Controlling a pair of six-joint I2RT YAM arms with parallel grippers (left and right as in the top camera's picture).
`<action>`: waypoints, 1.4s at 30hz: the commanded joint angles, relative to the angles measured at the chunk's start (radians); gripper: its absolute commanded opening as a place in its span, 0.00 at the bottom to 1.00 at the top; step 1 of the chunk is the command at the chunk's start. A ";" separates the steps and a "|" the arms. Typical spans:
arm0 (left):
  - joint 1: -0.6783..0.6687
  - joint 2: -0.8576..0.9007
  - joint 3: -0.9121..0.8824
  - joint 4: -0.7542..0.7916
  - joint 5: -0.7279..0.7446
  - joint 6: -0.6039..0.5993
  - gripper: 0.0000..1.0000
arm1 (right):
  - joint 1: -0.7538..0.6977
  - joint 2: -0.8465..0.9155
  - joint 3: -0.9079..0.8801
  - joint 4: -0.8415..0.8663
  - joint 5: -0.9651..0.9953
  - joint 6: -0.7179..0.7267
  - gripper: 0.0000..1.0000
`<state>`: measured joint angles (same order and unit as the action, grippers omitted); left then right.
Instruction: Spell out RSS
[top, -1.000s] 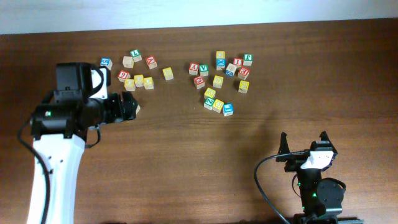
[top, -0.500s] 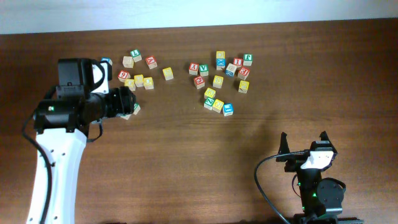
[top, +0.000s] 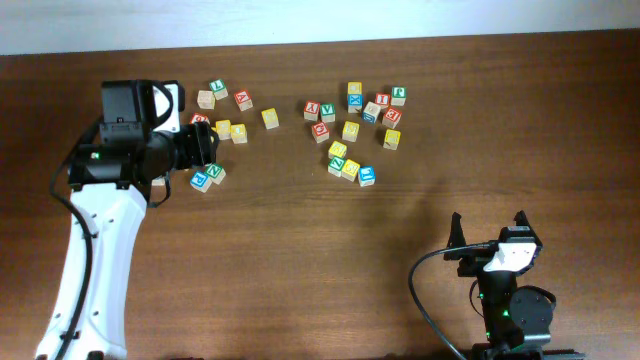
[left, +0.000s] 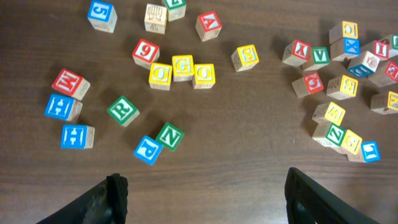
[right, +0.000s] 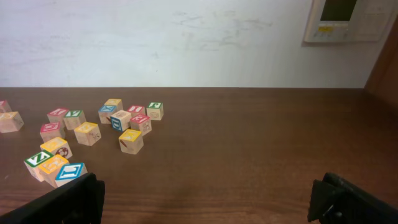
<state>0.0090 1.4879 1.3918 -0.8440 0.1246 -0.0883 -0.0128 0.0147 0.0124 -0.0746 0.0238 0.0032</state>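
nothing was spelled yet: the green r cube (left: 122, 110) lay loose on the table (left: 249, 168), a yellow s cube (left: 245, 56) sat well apart from it, and the left gripper (left: 205, 180) and right gripper (right: 208, 186) both had fingers apart, holding nothing.

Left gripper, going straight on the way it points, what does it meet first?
The left gripper probably meets a yellow cube first; blue P cube sits just left of that line. Depth unclear.
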 joint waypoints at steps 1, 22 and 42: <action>0.000 0.029 0.016 0.014 0.019 0.036 0.74 | 0.006 -0.008 -0.007 -0.007 -0.005 0.001 0.98; -0.043 0.192 0.016 0.148 0.075 0.037 0.82 | 0.006 -0.008 -0.007 -0.007 -0.005 0.001 0.98; -0.090 0.268 0.016 0.212 0.063 0.082 0.82 | 0.006 -0.008 -0.007 -0.007 -0.005 0.001 0.98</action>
<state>-0.0803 1.7416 1.3918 -0.6376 0.1833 -0.0223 -0.0128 0.0147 0.0124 -0.0746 0.0238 0.0032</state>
